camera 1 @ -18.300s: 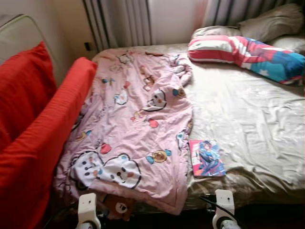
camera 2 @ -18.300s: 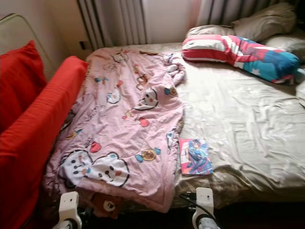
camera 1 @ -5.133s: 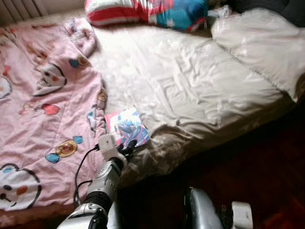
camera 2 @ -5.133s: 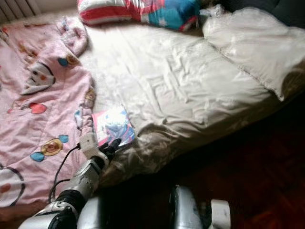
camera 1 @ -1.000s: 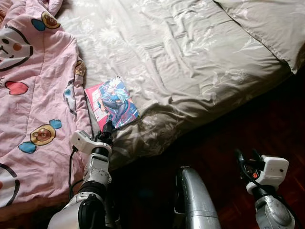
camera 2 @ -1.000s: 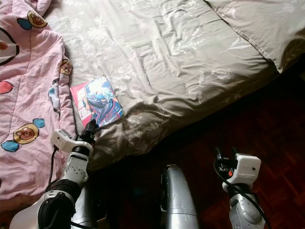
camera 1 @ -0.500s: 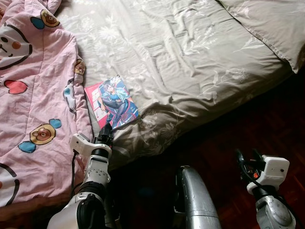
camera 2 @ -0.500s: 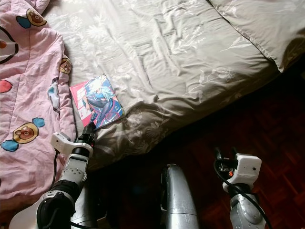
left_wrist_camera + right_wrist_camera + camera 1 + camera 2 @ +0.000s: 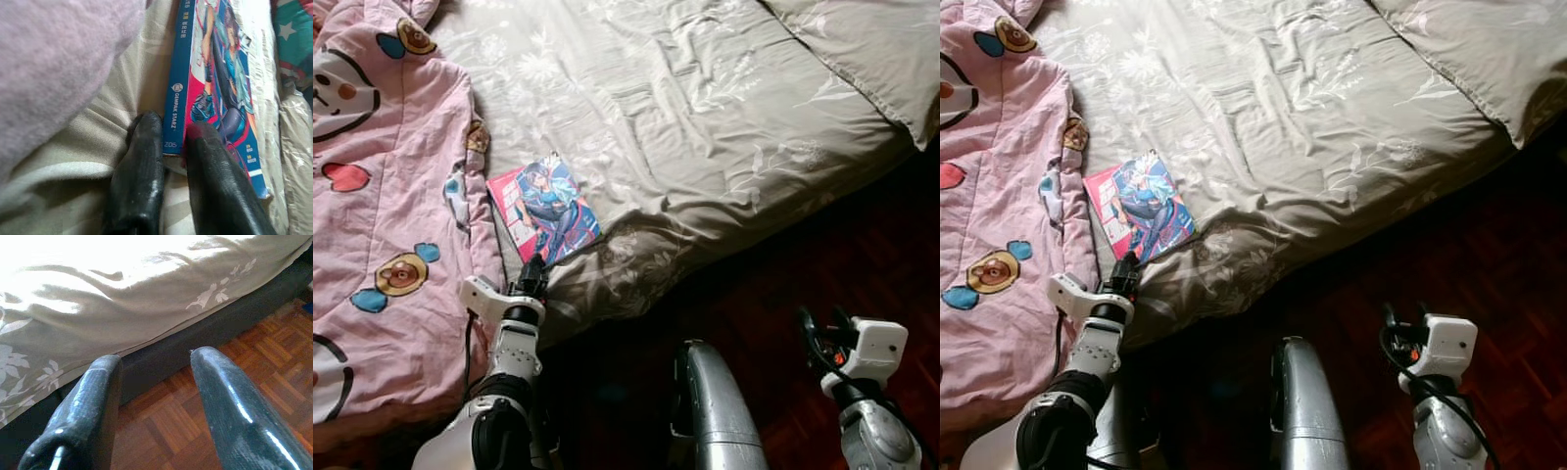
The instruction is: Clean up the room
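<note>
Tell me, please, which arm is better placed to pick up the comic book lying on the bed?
Left. The left gripper has its fingertips at the near corner of the comic book, beside the pink blanket. The right gripper hangs open over the wooden floor, away from the book.

book (image 9: 215,83) spine, "GEMPAK STARZ", "ZDS" at its end

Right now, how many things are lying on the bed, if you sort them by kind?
Books: 1, the comic book by the left gripper.
Blankets: 1, the pink cartoon blanket.
Pillows: at least 2, the beige pillow and the colourful star-print pillow.
Total: at least 4 things on the bed sheet.
</note>
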You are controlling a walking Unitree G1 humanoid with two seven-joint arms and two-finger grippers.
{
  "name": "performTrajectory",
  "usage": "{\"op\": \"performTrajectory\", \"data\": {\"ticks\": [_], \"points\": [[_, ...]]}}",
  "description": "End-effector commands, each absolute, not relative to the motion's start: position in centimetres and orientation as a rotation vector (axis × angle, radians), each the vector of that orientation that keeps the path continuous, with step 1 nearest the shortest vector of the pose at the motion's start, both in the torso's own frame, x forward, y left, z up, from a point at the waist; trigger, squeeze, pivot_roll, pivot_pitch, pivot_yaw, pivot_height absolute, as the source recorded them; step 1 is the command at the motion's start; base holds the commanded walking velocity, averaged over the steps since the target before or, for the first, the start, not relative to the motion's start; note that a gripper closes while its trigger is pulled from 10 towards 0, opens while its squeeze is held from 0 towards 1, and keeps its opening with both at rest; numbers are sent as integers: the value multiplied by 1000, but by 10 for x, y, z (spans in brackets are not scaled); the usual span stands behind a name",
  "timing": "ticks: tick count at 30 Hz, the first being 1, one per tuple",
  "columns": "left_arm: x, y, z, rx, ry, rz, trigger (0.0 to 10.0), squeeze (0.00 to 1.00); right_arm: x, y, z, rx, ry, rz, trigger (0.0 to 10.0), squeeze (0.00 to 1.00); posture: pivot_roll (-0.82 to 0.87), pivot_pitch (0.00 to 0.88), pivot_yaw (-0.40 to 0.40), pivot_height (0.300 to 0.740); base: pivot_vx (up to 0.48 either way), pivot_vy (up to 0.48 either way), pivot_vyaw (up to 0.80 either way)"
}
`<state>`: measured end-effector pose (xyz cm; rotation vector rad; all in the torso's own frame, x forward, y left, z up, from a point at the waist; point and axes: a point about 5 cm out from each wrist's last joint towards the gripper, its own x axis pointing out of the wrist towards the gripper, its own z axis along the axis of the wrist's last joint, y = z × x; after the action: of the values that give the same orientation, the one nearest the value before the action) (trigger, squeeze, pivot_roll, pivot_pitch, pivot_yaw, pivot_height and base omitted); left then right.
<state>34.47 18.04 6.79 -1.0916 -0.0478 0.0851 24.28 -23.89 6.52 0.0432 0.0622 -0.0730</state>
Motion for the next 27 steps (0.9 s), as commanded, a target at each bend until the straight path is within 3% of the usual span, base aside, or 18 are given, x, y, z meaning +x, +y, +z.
{"op": "performTrajectory", "data": {"ticks": [1,14,23,24,25,26,27], "points": [[335,164,48,-1148,63,71,0,0,234,-244,50,39,122,-105,10000,0,-208,341,-87,573,0,0,0],[345,178,81,-1105,-104,-74,0,0,227,-259,-4,127,319,-297,10000,0,-134,202,-27,573,0,0,0],[340,176,104,-1088,-184,-175,0,0,218,-250,-32,165,466,-305,10000,0,-100,108,-2,573,0,0,0],[335,174,104,-1077,-177,-185,3255,0,215,-246,-38,170,502,-301,10000,0,-90,90,-1,573,0,0,0],[333,173,104,-1072,-173,-188,3255,0,214,-245,-41,171,520,-298,10000,0,-86,85,-1,573,0,0,0],[329,168,104,-1050,-160,-206,10000,0,211,-241,-46,166,557,-287,10000,0,-69,75,-2,573,0,0,0],[327,165,105,-1053,-154,-221,10000,0,210,-238,-48,164,575,-282,10000,0,-60,70,-3,573,0,0,0]]}}
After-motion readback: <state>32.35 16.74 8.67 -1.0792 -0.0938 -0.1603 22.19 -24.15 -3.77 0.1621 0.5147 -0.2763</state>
